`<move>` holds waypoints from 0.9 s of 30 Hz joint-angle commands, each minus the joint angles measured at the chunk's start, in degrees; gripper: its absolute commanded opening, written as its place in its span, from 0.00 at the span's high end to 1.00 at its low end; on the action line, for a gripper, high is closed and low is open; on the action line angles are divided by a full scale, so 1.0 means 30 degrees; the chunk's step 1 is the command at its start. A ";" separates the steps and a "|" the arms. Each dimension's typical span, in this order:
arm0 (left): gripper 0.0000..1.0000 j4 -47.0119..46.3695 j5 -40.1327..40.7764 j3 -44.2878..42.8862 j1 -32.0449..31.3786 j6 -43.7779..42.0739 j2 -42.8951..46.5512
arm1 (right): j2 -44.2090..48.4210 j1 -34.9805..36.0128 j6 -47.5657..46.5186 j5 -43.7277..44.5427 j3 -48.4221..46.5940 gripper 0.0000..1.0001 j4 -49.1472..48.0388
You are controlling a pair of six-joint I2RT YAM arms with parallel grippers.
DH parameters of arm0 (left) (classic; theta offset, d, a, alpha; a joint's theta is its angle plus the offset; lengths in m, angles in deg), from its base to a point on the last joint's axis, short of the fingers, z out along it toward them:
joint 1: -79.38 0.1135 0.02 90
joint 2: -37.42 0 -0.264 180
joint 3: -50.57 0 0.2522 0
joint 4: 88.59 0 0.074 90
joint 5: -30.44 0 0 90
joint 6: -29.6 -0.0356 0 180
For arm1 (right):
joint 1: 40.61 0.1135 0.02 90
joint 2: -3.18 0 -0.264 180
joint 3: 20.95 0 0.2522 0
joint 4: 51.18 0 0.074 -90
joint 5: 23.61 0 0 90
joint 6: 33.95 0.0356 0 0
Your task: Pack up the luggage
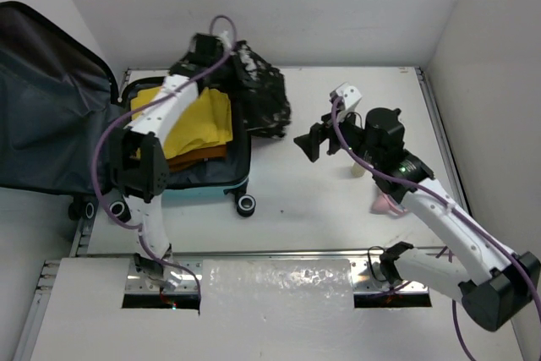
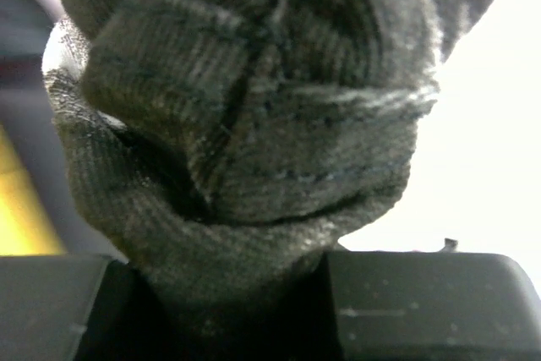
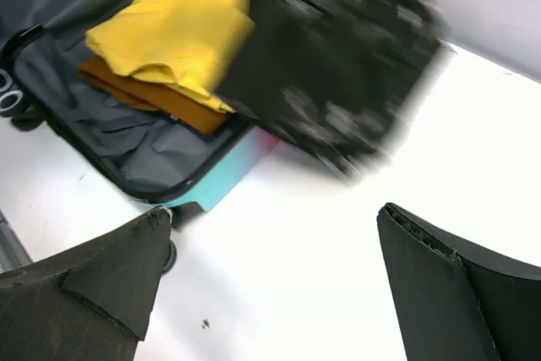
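Note:
The luggage (image 1: 221,177) lies open at the left, its lid (image 1: 51,107) raised with dark grey lining. Folded yellow cloth (image 1: 201,120) and orange cloth (image 1: 203,155) lie inside; both show in the right wrist view, yellow (image 3: 173,27) over orange (image 3: 139,90), with the teal shell edge (image 3: 228,177). My left gripper (image 1: 205,46) is shut on a dark patterned garment (image 1: 258,95), which drapes over the luggage's far right corner. It fills the left wrist view (image 2: 254,124). My right gripper (image 1: 311,143) is open and empty above the table, right of the garment (image 3: 338,65).
A small pink and cream object (image 1: 385,205) lies on the table beside the right arm. A white wall stands along the right edge (image 1: 482,82). A metal rail (image 1: 279,281) runs along the near edge.

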 commanded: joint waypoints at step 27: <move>0.91 1.1427 1.5067 -0.7728 0.8843 -0.9698 -0.5553 | 0.0954 -0.0171 -0.1584 0.0184 0.0457 0.01 0.1523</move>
